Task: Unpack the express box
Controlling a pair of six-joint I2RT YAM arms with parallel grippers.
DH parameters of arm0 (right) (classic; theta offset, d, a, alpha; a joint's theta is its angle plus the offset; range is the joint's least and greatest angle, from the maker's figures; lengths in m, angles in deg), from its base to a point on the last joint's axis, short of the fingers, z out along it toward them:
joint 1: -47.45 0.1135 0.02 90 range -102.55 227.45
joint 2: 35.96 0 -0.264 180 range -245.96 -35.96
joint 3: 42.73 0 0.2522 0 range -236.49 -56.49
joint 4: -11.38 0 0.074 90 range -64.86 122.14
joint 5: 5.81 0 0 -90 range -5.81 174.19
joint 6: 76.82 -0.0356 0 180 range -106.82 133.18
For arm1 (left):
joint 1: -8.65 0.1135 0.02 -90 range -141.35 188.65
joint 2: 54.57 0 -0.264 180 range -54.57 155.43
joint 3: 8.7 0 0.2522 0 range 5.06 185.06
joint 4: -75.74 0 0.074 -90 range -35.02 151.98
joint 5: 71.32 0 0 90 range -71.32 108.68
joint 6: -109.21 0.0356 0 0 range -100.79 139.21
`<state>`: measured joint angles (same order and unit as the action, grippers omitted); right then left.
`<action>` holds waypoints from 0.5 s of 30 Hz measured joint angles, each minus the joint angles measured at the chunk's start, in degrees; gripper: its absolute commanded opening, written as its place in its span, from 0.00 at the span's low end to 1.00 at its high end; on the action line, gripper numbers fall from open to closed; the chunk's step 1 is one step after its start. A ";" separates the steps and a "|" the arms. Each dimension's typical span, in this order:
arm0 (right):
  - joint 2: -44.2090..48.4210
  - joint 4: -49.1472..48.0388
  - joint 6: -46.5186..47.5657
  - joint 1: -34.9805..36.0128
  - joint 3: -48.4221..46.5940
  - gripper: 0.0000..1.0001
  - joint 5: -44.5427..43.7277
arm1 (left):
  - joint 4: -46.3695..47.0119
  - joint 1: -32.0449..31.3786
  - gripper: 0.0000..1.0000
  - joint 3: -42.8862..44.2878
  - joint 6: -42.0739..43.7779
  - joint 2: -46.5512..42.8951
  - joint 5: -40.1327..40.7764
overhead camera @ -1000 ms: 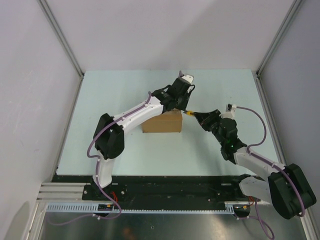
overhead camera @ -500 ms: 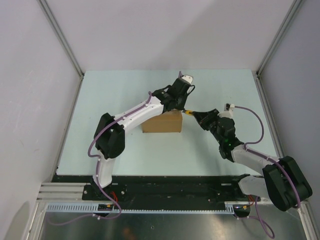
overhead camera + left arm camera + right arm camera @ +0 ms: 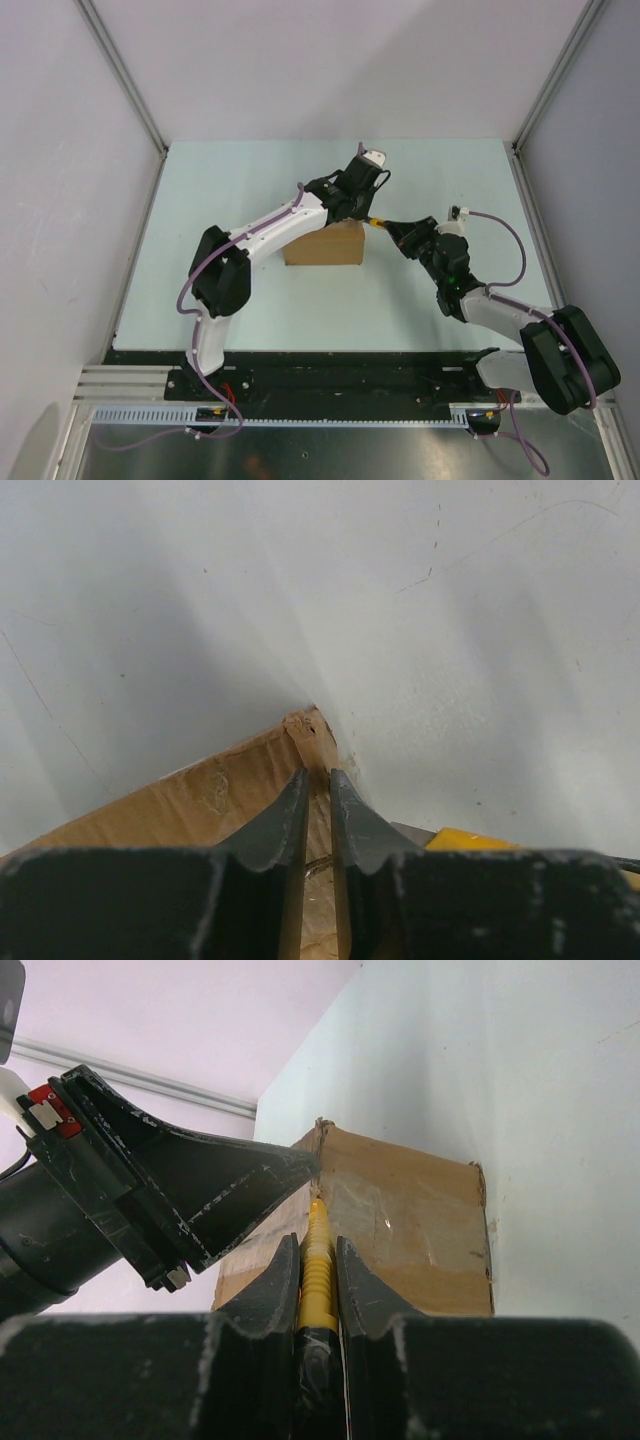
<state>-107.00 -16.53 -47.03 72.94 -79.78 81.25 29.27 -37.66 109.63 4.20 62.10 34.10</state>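
The express box [image 3: 320, 248] is a small brown carton in the middle of the table, its taped top [image 3: 420, 1225] showing in the right wrist view. My left gripper [image 3: 361, 215] reaches down onto its far right top corner. Its jaws [image 3: 318, 778] stand pinched to a thin slit over the cardboard corner edge [image 3: 308, 728]. My right gripper [image 3: 318, 1248] is shut on a yellow-and-black utility knife [image 3: 318, 1260]. The knife tip [image 3: 376, 224] touches the same corner, just under the left fingers [image 3: 250, 1185]. The knife's yellow body [image 3: 470, 838] also peeks in beside the left fingers.
The pale green table [image 3: 230, 190] is walled by white panels at the back and both sides, with metal posts [image 3: 160, 148] at the back corners. Both arm bases sit on the black rail [image 3: 340, 375] at the near edge.
My left jaws have closed from a wider gap down onto the box corner. The right arm has shifted slightly towards the box, with the knife still gripped.
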 measured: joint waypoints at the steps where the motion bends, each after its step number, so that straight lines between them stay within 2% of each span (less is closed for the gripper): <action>1: -0.13 -0.17 -0.09 0.00 0.00 0.00 0.00 | 0.00 0.00 0.16 0.04 0.00 0.04 0.07; 9: -1.16 -0.94 -0.20 0.17 -0.22 0.00 -0.02 | 0.00 -0.02 0.15 0.26 0.00 0.33 0.48; 15: -1.42 -1.03 -0.15 1.38 -0.52 0.00 -0.96 | -1.09 0.00 0.09 0.94 -0.09 0.68 0.76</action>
<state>-108.42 -17.55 -47.18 74.32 -80.31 80.29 28.17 -37.66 110.57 4.11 62.77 34.87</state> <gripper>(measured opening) 0.155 0.121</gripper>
